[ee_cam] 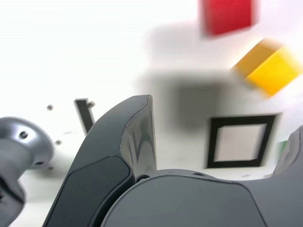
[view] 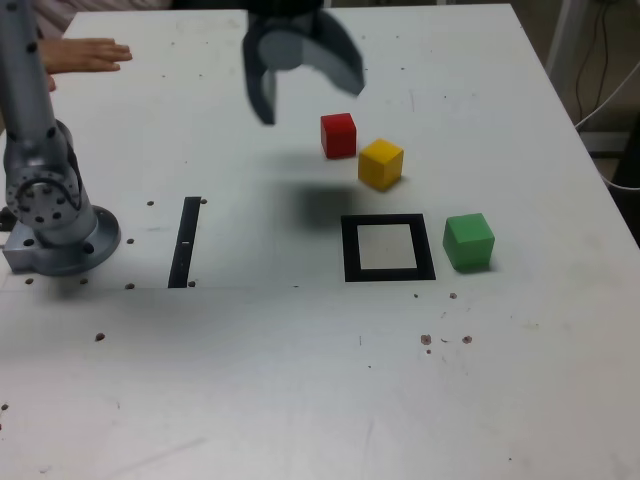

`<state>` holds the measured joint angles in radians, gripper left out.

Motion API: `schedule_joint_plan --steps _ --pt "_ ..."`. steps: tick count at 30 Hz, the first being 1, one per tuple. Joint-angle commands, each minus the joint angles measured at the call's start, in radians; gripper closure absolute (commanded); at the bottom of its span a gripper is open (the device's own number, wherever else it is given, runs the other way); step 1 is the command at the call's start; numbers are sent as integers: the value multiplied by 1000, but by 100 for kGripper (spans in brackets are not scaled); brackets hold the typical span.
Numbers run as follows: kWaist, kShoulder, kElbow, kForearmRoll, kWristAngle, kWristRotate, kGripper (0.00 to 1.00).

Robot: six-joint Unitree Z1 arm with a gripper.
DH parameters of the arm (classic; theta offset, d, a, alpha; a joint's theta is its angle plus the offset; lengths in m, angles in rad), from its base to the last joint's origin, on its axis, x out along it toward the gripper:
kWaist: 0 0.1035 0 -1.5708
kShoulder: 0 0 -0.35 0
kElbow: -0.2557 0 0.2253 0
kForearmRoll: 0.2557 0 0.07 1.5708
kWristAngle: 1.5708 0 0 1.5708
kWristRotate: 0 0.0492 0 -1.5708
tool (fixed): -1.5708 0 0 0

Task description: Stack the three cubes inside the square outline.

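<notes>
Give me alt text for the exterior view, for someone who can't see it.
An open gripper hangs over a white table, above a red cube and a yellow cube. Nearer the camera, a green cube sits just right of an empty black square outline; a hand shows at far left.

The robot's base is a round grey metal foot with a squared block at one edge, smooth and slightly shiny, with dark bolt heads set into it. Above it the lower joint is a rounded grey cylinder dotted with small dark screws, and a dark curved line runs across its side. The arm tube is a long, pale grey, straight bar. The hand is darker, a matte charcoal grey, with two thick claw-like fingers that curve and taper. Thin seams outline its rounded panels, and the finger's inner face is smoother, lighter and glossy.
</notes>
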<state>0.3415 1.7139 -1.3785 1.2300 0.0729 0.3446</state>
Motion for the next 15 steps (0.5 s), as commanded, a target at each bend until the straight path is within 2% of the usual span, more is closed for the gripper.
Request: schedule_joint_plan --steps 1,8,15 --pt "34 38 -38 4 -2 8 2" --pt "109 137 -81 -8 -4 24 2" --pt "141 179 -43 -54 -1 23 2"
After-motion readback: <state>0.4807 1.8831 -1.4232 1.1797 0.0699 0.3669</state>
